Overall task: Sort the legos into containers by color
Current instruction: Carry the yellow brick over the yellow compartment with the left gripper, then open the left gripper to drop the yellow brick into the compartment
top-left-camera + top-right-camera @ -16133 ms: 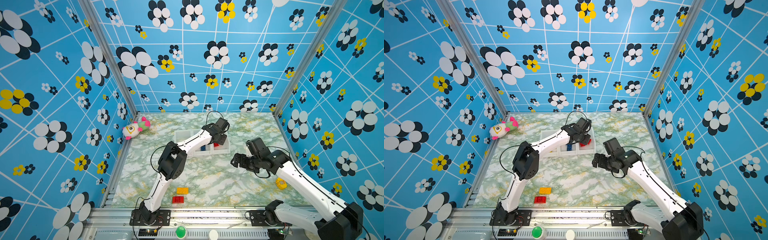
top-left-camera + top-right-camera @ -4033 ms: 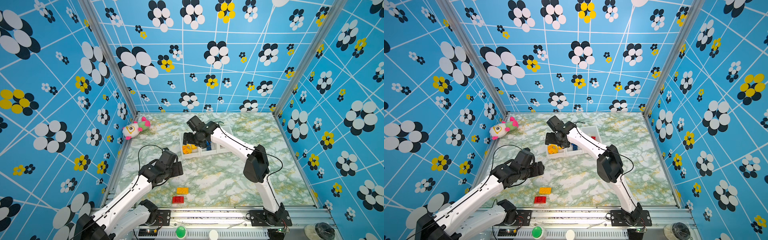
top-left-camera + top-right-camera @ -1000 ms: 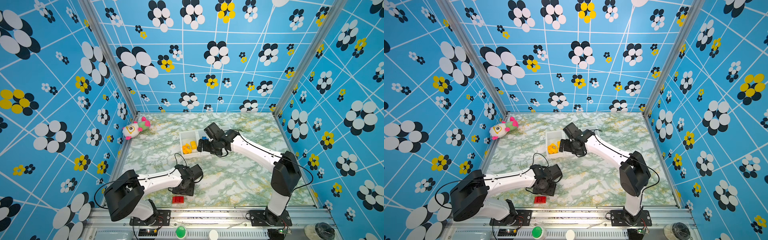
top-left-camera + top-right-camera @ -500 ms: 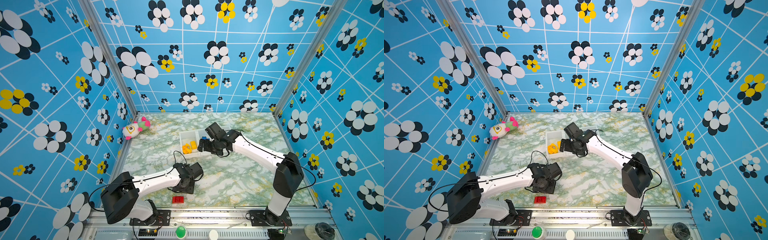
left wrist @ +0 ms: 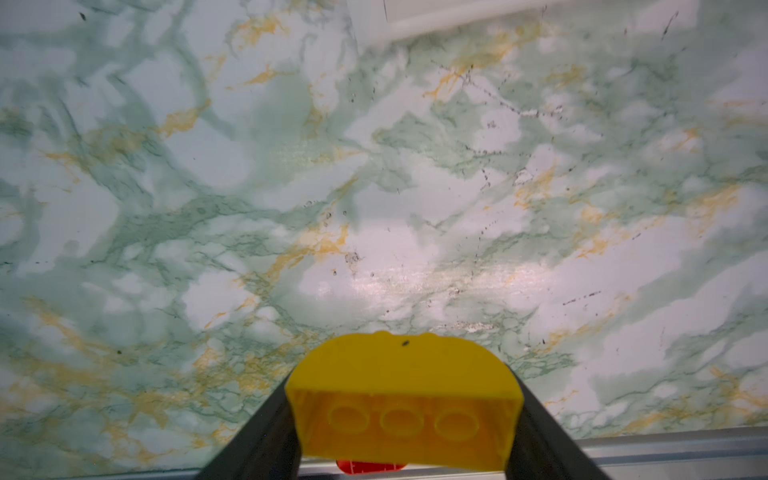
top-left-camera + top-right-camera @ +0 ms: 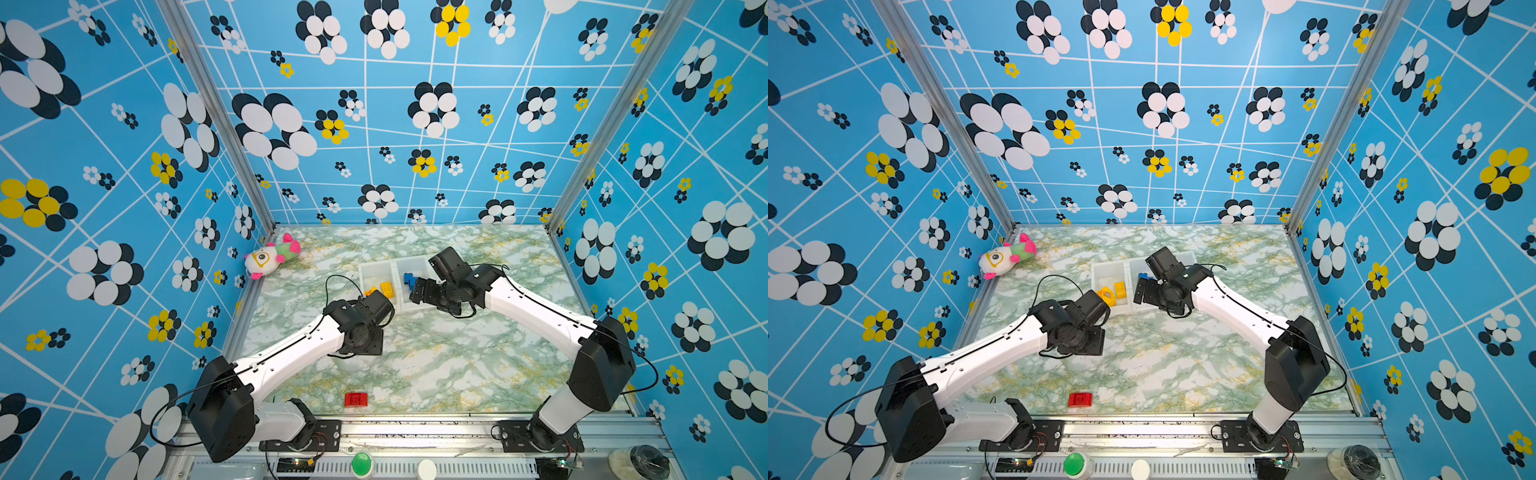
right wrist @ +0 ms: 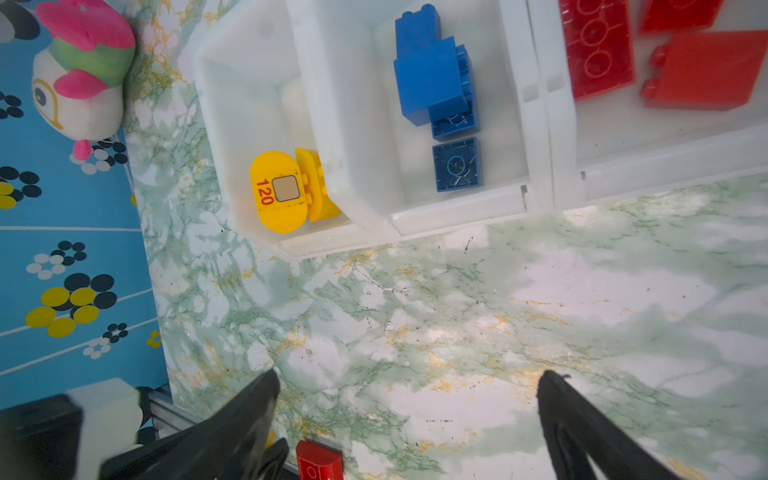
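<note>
Left claw (image 5: 401, 409) is clamped on a yellow plastic brick with a rounded top (image 5: 399, 370). In the left wrist view I see its hollow underside with three round tubes, one finger on each end. In both top views that claw sits over the green-veined marble-pattern table (image 6: 436, 365), just in front of the three joined white translucent plastic bins (image 7: 457, 208), nearest the end bin on the plush side. Can't tell how high the brick is off the table.

Right claw (image 7: 409, 376) is spread wide, nothing between the fingers, over bare table just in front of the bins. Its arm hides the third bin in both top views.

Bins, right wrist view:
- End bin: round yellow piece labelled 120 (image 7: 278, 191), with another yellow brick touching it.
- Middle bin: blue studded bricks (image 7: 432, 79).
- Third bin: red studded bricks (image 7: 602, 45).

One small red brick (image 6: 355, 399) lies loose near the table's front edge, well apart from the bins. White, green and pink plush toy (image 6: 268, 257) sits in the back left corner.
</note>
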`<action>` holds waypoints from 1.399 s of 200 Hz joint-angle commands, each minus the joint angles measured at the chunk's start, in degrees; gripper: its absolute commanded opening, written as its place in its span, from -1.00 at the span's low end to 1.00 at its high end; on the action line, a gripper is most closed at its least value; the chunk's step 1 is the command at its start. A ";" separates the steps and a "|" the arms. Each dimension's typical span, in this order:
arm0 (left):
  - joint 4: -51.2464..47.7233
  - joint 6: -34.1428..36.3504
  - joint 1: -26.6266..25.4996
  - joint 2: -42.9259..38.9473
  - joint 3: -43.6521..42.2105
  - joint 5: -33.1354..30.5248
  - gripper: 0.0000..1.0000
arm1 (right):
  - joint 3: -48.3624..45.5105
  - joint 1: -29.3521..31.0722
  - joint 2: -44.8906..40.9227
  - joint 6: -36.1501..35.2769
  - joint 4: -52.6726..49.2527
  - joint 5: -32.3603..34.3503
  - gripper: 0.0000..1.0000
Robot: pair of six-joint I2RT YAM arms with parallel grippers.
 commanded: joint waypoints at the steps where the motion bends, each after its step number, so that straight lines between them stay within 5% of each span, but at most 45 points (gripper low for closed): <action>1: -1.23 5.70 3.29 1.62 4.40 -1.12 0.34 | -2.37 -0.73 -2.91 1.52 0.07 0.21 0.98; 98: 5.65 16.11 11.59 22.71 27.72 -1.41 0.34 | -5.35 -1.95 -6.81 2.77 -0.41 0.45 0.99; 174: 9.06 18.76 15.43 35.63 36.68 -1.28 0.37 | -5.79 -2.21 -7.51 3.36 -1.06 0.82 0.99; 223: 9.59 19.02 15.60 37.60 38.48 -1.95 0.73 | -4.92 -2.30 -6.77 3.38 -1.35 0.74 0.98; 280: 10.55 18.26 15.61 34.38 37.25 -1.83 0.78 | -4.53 -2.30 -5.81 3.30 -1.05 0.30 0.99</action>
